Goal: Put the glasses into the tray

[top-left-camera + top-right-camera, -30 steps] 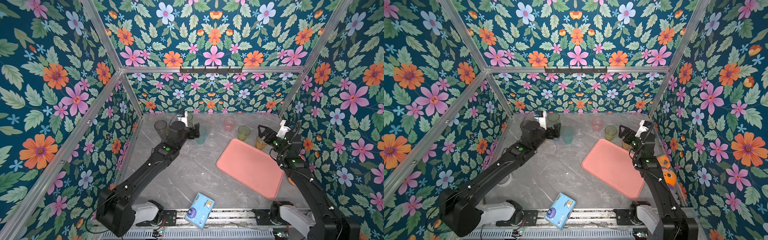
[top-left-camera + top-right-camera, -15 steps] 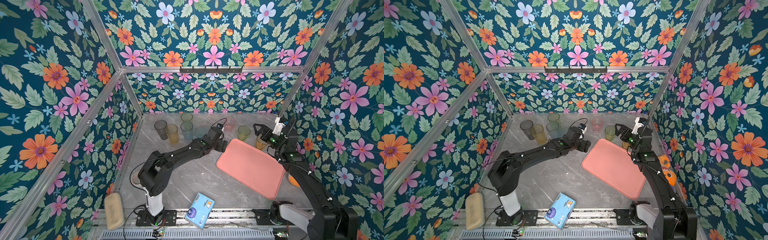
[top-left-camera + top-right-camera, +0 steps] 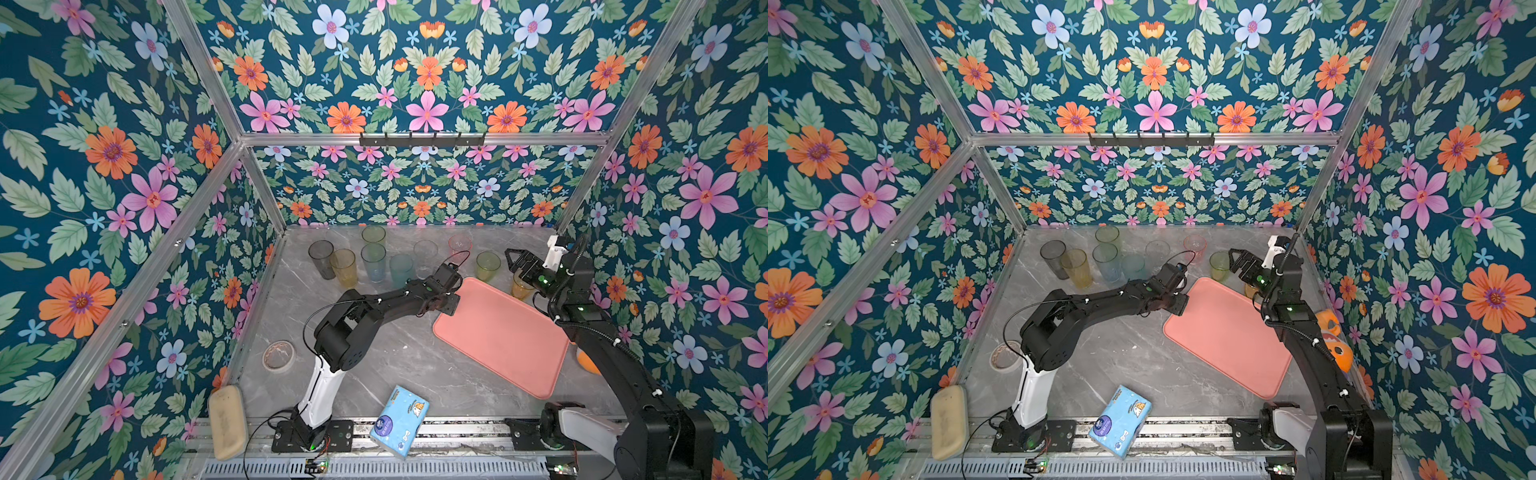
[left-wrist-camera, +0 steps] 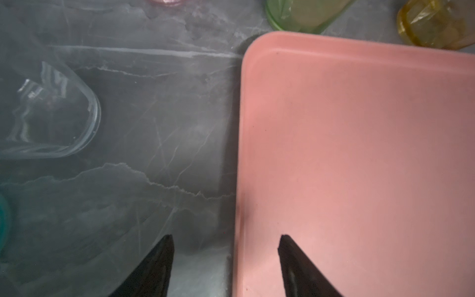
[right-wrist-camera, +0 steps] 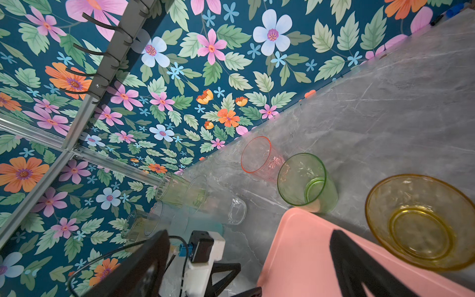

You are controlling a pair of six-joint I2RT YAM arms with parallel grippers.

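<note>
The salmon-pink tray [image 3: 503, 336] [image 3: 1229, 336] lies empty on the right of the marble table. Several glasses stand along the back: grey [image 3: 321, 257], tall amber [image 3: 344, 268], blue [image 3: 373, 262], teal [image 3: 401, 270], clear [image 3: 425, 257], pink [image 3: 459, 245] and short green [image 3: 488, 266]. My left gripper [image 3: 453, 301] [image 4: 225, 236] is open, low at the tray's left edge, one finger over the table and one over the tray [image 4: 359, 154]. My right gripper [image 3: 515, 262] [image 5: 249, 232] hangs open above a short amber glass [image 5: 421, 221] beside the tray's far edge.
A blue tissue pack [image 3: 401, 422] lies at the front edge. A tape roll [image 3: 278, 355] and a beige sponge [image 3: 226, 419] sit front left. An orange object [image 3: 588, 361] rests against the right wall. A hook rail [image 3: 422, 139] hangs on the back wall.
My left arm swung from the glasses at the back left over to the tray's left edge, and its jaws narrowed. The right gripper barely moved.
</note>
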